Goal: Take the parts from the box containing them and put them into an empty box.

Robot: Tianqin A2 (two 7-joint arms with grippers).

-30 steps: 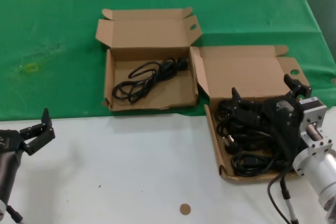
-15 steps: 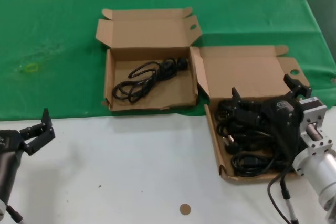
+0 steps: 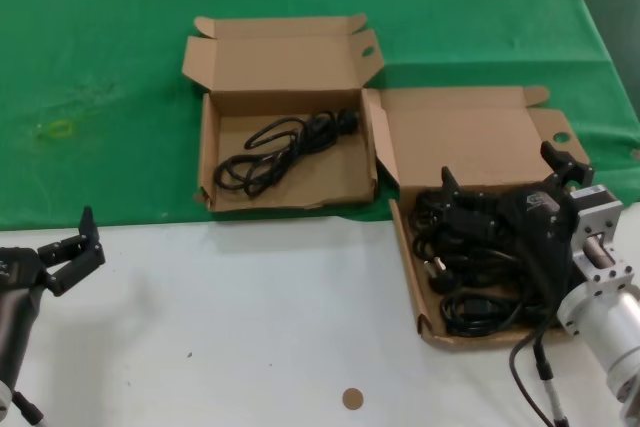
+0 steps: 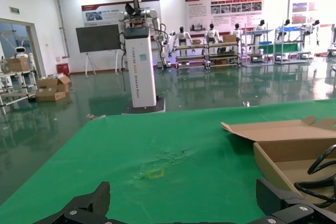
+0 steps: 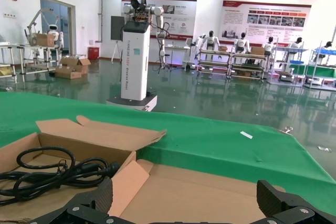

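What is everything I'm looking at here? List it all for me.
Cardboard boxes: two, brown, lids open; one on the green cloth, one on the right, straddling cloth and table.
Power cords: black; one in the box on the cloth, a pile in the right box.
Cloth: one, green, covers the far half.
Table: white, near half.
Small disc: one, tan, near table edge.
Left gripper: black, open, over the table's left.
Right gripper: black, open, over the right box.

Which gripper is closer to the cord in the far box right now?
Right. The right gripper hangs over the near box, beside the far box holding the cord; the left gripper sits off over the white table.
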